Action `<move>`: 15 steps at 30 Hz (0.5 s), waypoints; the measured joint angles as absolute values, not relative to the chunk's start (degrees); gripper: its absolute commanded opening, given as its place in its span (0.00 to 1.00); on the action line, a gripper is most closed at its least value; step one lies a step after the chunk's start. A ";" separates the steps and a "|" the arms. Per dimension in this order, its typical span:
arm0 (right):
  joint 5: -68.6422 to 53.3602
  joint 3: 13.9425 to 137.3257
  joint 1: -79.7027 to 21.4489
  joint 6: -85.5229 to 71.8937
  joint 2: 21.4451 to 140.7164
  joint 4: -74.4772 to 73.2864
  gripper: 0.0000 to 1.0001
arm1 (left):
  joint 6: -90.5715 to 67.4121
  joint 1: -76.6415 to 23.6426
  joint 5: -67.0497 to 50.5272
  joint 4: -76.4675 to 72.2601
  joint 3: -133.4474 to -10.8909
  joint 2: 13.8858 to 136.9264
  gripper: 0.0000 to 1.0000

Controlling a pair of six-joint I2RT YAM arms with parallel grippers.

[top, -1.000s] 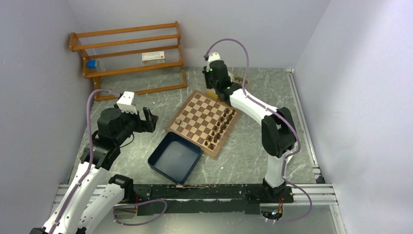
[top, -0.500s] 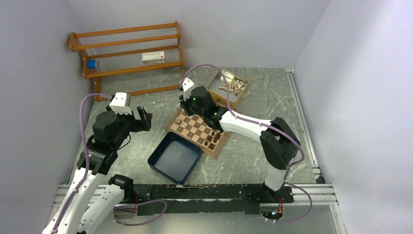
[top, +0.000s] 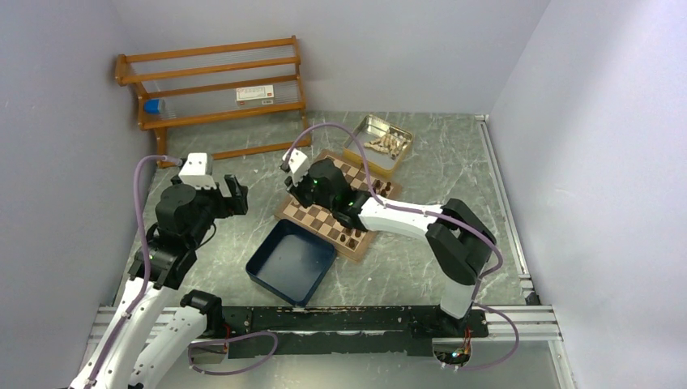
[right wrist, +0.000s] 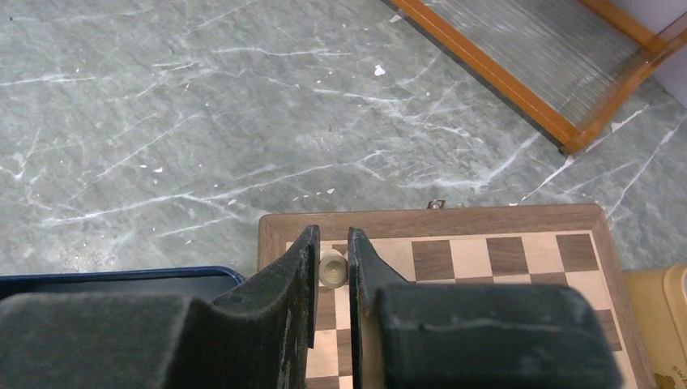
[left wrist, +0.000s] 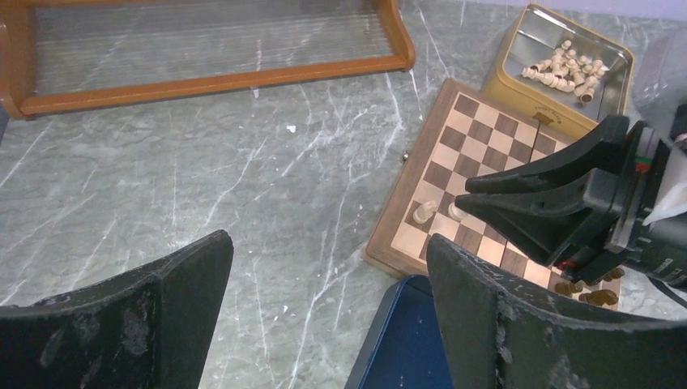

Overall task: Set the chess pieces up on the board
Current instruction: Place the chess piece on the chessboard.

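Swung over from the tin (top: 374, 126) within 1 second, the right gripper (right wrist: 330, 235), pinched almost shut on 1 upright light piece (right wrist: 331, 270), hangs above the board (right wrist: 437, 217)'s left corner, the wide-open, empty left gripper (left wrist: 328, 247) idling nearby.

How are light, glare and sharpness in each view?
Top external: soft, even light, only faint shadows. Left wrist: sharp; the tin reflects pale light inside. Right wrist: the dark right end effector looms large, yet the light chess piece it grips is sharp.
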State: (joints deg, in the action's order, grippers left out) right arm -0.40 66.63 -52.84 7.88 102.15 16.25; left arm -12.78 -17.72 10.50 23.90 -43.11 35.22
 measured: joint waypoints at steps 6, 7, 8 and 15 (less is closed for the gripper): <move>-1.65 66.63 -53.80 9.56 104.05 17.54 0.11 | -12.82 -17.72 11.16 23.90 -43.11 33.98 0.95; -1.96 66.63 -54.00 10.02 104.42 17.74 0.11 | -12.82 -17.72 11.16 23.90 -43.11 33.87 0.95; -2.07 66.63 -54.22 10.68 104.86 17.96 0.11 | -12.82 -17.72 11.16 23.90 -43.11 33.80 0.95; -1.65 66.63 -55.00 13.15 107.70 18.59 0.11 | -12.82 -17.72 11.16 23.90 -43.11 32.75 0.95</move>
